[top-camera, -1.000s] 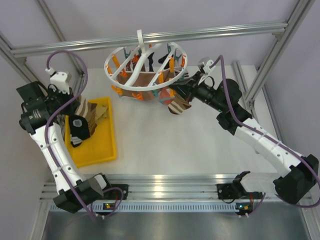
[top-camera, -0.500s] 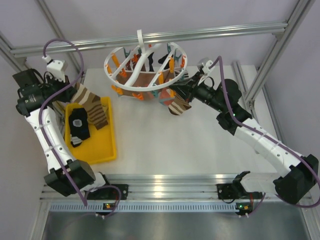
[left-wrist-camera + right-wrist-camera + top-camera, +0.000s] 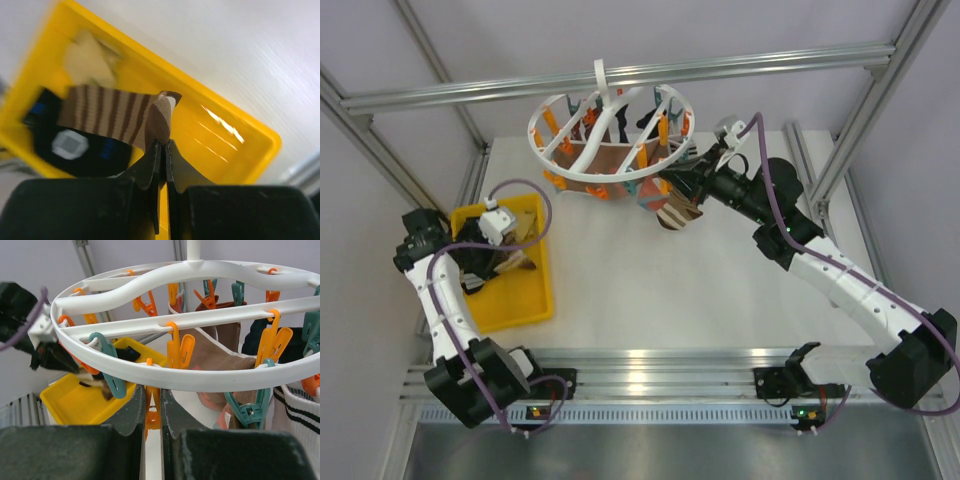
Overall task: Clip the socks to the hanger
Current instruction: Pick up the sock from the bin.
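Hanging at the far middle, the hanger (image 3: 200,382) has brown socks (image 3: 220,357) clipped to it, and the tray (image 3: 515,300) lies near left with a black sock (image 3: 42,132) and a tan sock (image 3: 90,60) inside. Over the tray, the left gripper (image 3: 163,150) pinches a striped sock (image 3: 115,117) by its edge, while the right gripper (image 3: 152,394), under the hanger's right rim, is pressed together on an orange clip (image 3: 151,419)

Overhead cam; wrist cams close; tray (image 3: 546,275) shared
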{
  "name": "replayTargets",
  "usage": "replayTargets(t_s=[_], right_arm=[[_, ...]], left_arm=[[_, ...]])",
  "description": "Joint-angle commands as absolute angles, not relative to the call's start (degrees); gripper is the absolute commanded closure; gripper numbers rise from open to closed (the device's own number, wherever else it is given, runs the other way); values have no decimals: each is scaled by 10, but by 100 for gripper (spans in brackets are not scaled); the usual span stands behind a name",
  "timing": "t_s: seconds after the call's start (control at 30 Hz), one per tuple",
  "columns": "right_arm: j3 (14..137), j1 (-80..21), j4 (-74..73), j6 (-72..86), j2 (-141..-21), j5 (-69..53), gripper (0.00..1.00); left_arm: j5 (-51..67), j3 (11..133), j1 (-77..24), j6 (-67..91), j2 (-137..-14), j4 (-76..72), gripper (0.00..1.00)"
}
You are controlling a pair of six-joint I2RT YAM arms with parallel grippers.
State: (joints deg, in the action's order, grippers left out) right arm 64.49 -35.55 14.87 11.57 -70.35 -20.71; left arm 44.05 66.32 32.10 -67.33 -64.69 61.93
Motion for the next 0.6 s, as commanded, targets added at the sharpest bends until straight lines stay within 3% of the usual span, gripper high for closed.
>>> replayTargets(t_s=[0.0, 0.07, 0.17, 0.2, 0.23, 0.3, 0.33, 0.37, 0.53, 0.57], right_arm=[[640, -352, 116, 104, -688, -221, 100], [640, -351, 114, 103, -686, -221, 100], [642, -351, 116, 104, -691, -223, 100], [642, -351, 116, 105, -691, -223, 100], [642, -352, 117, 105, -693, -223, 100], [642, -352, 118, 105, -692, -222, 100], [642, -352, 118, 106, -691, -221, 100], [641, -351, 118, 107, -691, -221, 100], [650, -352, 107, 110, -689, -212, 100], [651, -352, 104, 109, -689, -211, 100]], left_arm=[[396, 595, 352, -896, -662, 757, 100], [386, 579, 382, -941, -671, 810, 100], [365, 578, 398, -1007, -684, 857, 90], [362, 578, 401, -1009, -683, 858, 84], [363, 580, 403, -1003, -681, 854, 70], [381, 588, 403, -966, -684, 847, 62], [395, 599, 403, -935, -685, 837, 39], [407, 607, 403, -852, -686, 801, 36], [473, 622, 404, -579, -692, 652, 37], [479, 609, 404, -539, -682, 615, 33]])
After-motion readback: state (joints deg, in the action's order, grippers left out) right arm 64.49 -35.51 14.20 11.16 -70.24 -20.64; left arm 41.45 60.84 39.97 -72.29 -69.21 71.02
